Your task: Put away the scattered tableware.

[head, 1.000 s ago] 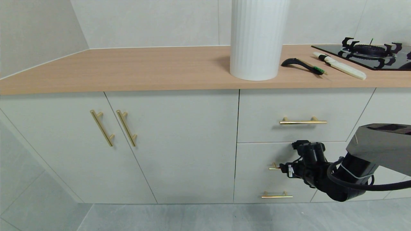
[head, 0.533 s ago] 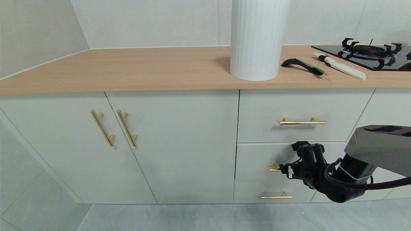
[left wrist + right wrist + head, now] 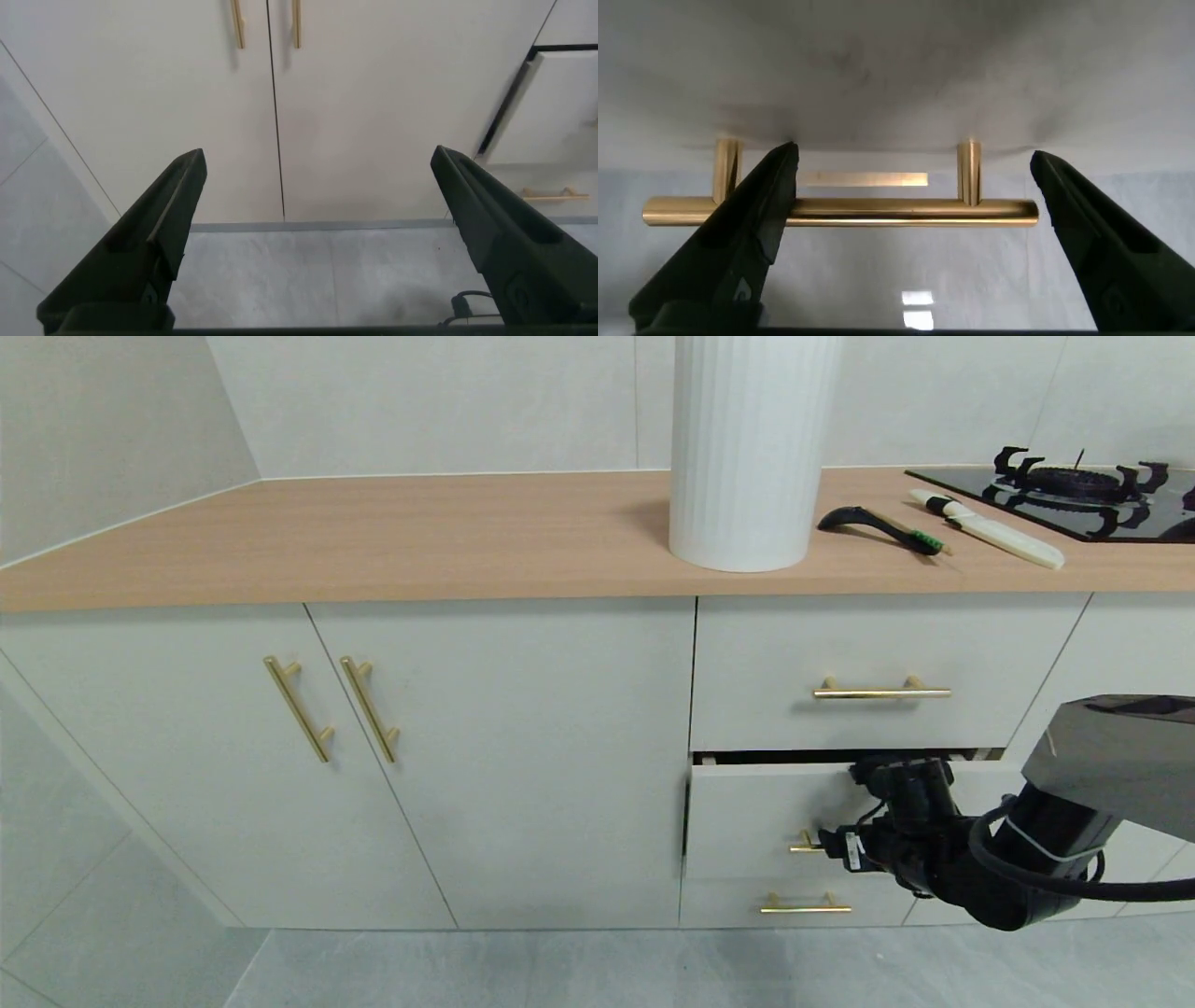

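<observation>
On the wooden counter lie a black-handled utensil (image 3: 882, 527) and a long white knife-like piece (image 3: 990, 528), to the right of a tall white ribbed cylinder (image 3: 747, 448). Below them the middle drawer (image 3: 747, 803) stands slightly pulled out, with a dark gap along its top. My right gripper (image 3: 840, 845) is at that drawer's gold handle (image 3: 805, 847). In the right wrist view its fingers (image 3: 757, 233) are spread wide, and the handle bar (image 3: 878, 212) runs across at their tips. My left gripper (image 3: 318, 177) hangs open and holds nothing, facing the cabinet doors (image 3: 374, 103).
A black gas hob (image 3: 1074, 490) sits at the counter's far right. The top drawer (image 3: 878, 663) and bottom drawer (image 3: 803, 903) are closed. Two cabinet doors with gold handles (image 3: 327, 709) are to the left. Grey tiled floor (image 3: 467, 971) lies below.
The middle drawer has slid out from closed to slightly ajar. My right gripper has drawn back and a little lower along with its handle.
</observation>
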Robot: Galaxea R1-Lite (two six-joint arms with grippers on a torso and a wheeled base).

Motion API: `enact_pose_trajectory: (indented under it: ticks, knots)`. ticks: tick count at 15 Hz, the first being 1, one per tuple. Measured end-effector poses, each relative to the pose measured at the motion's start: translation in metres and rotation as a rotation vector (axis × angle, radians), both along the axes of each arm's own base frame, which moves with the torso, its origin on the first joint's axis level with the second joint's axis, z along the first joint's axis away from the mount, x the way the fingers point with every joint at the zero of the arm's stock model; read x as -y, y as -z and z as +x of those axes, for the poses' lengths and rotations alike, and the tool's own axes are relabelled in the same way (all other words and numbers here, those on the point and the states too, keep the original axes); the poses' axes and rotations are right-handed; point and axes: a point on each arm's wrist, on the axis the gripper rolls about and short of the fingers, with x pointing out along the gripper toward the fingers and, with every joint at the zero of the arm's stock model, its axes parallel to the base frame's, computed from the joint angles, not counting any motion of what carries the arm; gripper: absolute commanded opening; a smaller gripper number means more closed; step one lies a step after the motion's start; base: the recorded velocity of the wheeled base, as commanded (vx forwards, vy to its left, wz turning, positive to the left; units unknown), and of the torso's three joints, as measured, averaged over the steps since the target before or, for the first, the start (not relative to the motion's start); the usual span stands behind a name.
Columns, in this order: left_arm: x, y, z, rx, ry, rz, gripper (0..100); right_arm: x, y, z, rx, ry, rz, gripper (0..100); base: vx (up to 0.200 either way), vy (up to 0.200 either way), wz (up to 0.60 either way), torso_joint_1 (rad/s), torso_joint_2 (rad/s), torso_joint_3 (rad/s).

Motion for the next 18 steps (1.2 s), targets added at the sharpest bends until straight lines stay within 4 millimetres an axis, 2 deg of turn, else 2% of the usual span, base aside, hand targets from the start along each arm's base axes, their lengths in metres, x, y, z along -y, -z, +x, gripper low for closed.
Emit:
enact_pose_trajectory:
  ticks: [3, 5, 8, 11, 13, 14, 18]
  knots:
    - [0.0, 0.0, 0.0, 0.0, -0.001, 0.0, 100, 0.003, -0.026, -0.024, -0.15, -0.067, 0.017, 100, 0.0, 0.0, 0.0, 0.0, 0.0, 0.0]
    - [0.0, 0.0, 0.0, 0.0, -0.001, 0.0, 100, 0.004, -0.064, -0.042, -0.17, -0.111, 0.05, 100, 0.0, 0.0, 0.0, 0.0, 0.0, 0.0]
    - [0.0, 0.0, 0.0, -0.001, 0.0, 0.0, 100, 0.003, -0.124, -0.07, -0.085, -0.176, 0.103, 100, 0.0, 0.0, 0.0, 0.0, 0.0, 0.0]
    - [0.0, 0.0, 0.0, -0.001, 0.0, 0.0, 100, 0.001, -0.162, -0.084, 0.057, -0.212, 0.144, 100, 0.0, 0.0, 0.0, 0.0, 0.0, 0.0]
    - [0.0, 0.0, 0.0, -0.001, 0.0, 0.0, 100, 0.0, -0.171, -0.082, 0.152, -0.2, 0.155, 100, 0.0, 0.0, 0.0, 0.0, 0.0, 0.0]
    - [0.0, 0.0, 0.0, -0.001, 0.0, 0.0, 100, 0.0, -0.169, -0.079, 0.18, -0.179, 0.144, 100, 0.0, 0.0, 0.0, 0.0, 0.0, 0.0]
    - [0.0, 0.0, 0.0, -0.001, 0.0, 0.0, 100, -0.005, -0.144, -0.06, 0.186, -0.121, 0.1, 100, 0.0, 0.0, 0.0, 0.0, 0.0, 0.0]
